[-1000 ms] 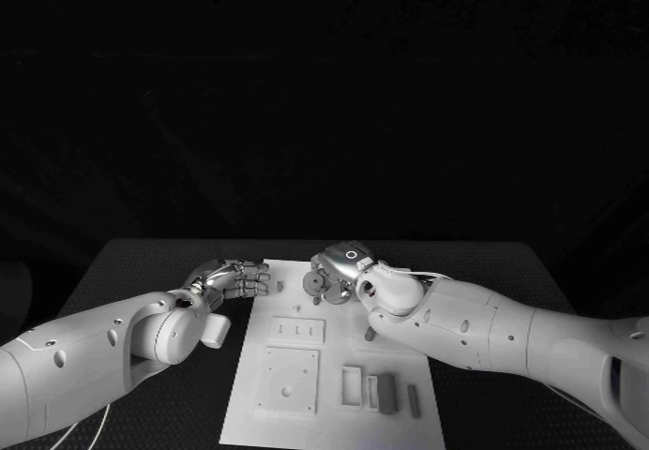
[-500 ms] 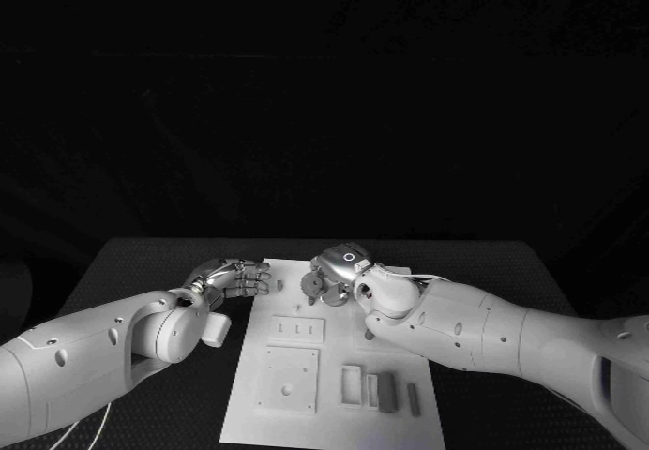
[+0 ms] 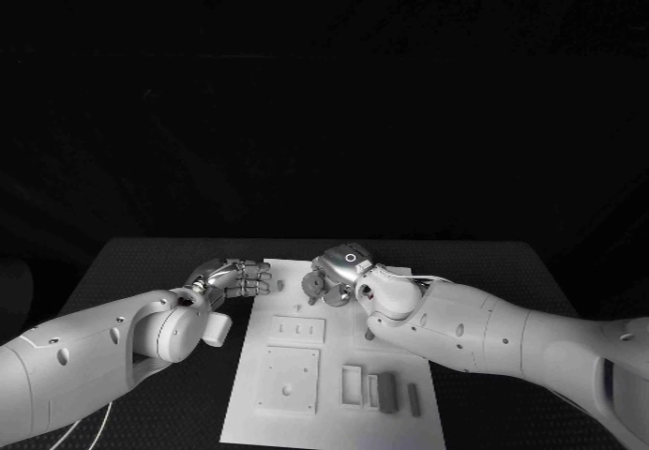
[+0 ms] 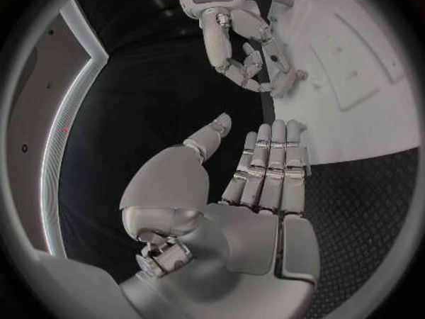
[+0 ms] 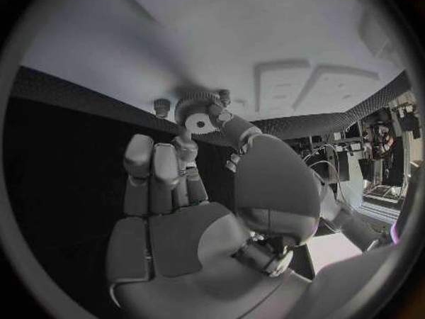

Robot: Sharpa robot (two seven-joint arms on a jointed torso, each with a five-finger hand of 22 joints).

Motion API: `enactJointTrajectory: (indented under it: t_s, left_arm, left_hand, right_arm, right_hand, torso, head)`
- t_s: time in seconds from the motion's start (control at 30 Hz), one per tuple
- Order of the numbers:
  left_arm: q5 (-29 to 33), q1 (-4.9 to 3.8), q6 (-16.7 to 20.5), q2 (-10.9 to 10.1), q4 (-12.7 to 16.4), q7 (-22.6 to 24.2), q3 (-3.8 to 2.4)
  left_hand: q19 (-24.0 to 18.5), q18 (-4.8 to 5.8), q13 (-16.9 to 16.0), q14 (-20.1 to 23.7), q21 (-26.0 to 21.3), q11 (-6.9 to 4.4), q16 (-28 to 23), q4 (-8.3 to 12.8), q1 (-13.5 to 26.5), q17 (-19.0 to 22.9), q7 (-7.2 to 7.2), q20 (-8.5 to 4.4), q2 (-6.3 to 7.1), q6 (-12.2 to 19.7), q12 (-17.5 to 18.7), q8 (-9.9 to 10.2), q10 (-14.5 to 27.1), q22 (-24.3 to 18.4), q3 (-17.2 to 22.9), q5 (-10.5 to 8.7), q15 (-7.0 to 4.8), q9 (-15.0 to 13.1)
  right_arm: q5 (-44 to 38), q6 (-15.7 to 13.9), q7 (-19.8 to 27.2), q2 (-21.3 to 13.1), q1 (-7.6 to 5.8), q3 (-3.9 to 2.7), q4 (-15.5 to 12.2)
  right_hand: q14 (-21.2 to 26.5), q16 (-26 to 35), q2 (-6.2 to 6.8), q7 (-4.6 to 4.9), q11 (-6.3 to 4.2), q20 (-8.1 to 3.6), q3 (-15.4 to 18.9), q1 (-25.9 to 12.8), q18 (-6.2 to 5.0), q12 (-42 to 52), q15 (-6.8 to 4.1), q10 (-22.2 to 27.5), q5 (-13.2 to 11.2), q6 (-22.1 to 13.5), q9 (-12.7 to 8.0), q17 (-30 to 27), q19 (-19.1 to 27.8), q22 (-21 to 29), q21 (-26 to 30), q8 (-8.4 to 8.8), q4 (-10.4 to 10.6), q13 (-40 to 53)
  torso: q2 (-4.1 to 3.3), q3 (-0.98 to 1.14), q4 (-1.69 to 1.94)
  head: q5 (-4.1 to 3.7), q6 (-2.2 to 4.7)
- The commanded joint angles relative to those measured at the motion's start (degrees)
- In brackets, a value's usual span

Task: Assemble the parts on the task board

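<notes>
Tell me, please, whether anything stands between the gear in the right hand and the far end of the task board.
Nothing visible does. The right hand pinches the gear right above the task board's far edge, beside a small peg standing there; the left hand rests off the board's side.

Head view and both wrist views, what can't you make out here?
- Gear, head view: the right hand covers its seat on the task board.
- Left hand, head view: the palm faces away, its contents unreadable.
</notes>
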State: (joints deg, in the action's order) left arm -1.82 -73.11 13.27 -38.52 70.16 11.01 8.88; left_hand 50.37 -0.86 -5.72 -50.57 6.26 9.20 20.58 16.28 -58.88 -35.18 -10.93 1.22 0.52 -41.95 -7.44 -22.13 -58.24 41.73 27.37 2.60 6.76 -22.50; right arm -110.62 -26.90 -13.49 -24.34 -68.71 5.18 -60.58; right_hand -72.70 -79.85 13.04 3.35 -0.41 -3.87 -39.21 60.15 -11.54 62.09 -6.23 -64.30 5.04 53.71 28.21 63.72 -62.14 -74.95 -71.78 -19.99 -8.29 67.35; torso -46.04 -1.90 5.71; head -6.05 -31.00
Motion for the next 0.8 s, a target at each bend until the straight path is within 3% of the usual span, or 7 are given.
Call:
enactJointTrajectory:
  t_s: [0.03,0.8]
  left_arm:
    - [-0.2,-0.04,-1.0,0.2,-0.2,0.3,-0.06]
    - [-0.3,-0.04,-1.0,0.3,-0.7,0.4,-0.06]
  left_hand:
    - [0.4,-0.10,0.1,-0.3,-0.2,0.14,-0.3,0.0,-0.3,-0.1,-0.14,0.00,-0.17,-0.2,0.3,0.3,-0.1,-0.1,-0.1,0.23,0.17,0.1]
    - [0.4,-0.10,0.1,-0.3,-0.3,0.10,-0.4,0.0,-0.3,-0.2,-0.11,0.00,-0.20,-0.2,0.3,0.4,-0.2,-0.1,-0.1,0.23,0.17,0.1]
  right_arm:
    - [-0.6,0.8,-0.2,-0.3,0.30,0.21,-0.6]
    - [-0.3,-0.5,-0.7,-0.7,0.30,0.15,-1.5]
  right_hand:
    - [-0.3,0.2,0.16,2.61,0.04,-0.44,0.0,0.6,-3.46,0.1,-0.03,-0.3,0.3,3.0,0.1,-0.2,-0.1,-0.6,-0.1,-0.09,0.4,-0.1]
    - [-0.4,0.3,0.21,2.62,0.04,-0.49,0.1,0.6,-3.46,0.1,-0.03,-0.4,0.3,2.9,0.1,-0.2,-0.2,-0.6,-0.1,-0.02,0.5,-0.2]
  torso:
    - [0.03,-0.01,0.03]
    - [0.01,-0.01,0.00]
  head:
    - [-0.03,0.02]
    - [0.02,0.05]
